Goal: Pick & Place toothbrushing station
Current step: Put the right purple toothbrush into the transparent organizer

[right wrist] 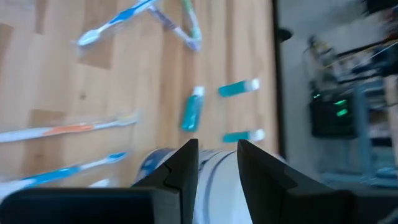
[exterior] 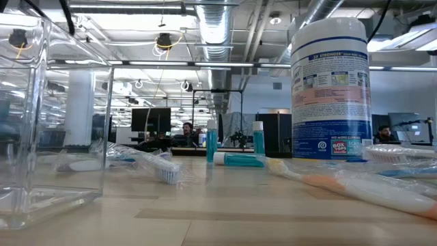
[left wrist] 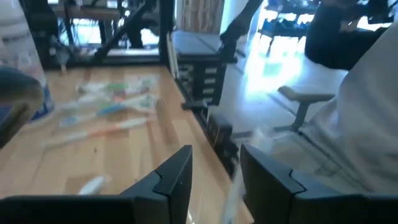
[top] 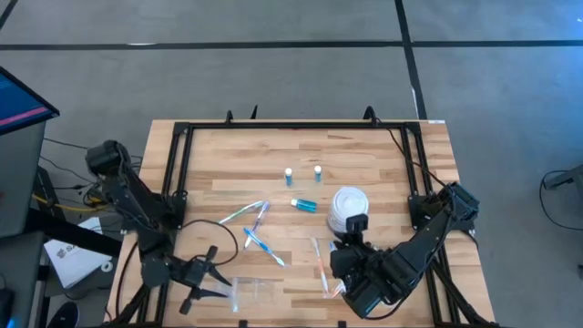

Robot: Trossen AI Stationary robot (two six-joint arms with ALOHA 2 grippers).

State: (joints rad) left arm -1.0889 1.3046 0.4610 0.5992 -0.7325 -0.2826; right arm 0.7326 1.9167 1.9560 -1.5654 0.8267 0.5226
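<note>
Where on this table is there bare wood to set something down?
The far strip behind the two upright bottles is bare, and so is the left side near the frame rail. The near middle is crowded with toothbrushes, plastic box and white tub.

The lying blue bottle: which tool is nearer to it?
Right. The right tool sits on the near side of the white canister beside the lying blue bottle; the left tool is far off by the clear box.

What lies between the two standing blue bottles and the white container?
One more blue bottle, lying on its side on the table; the high view shows it below the standing bottles, left of the white container.
</note>
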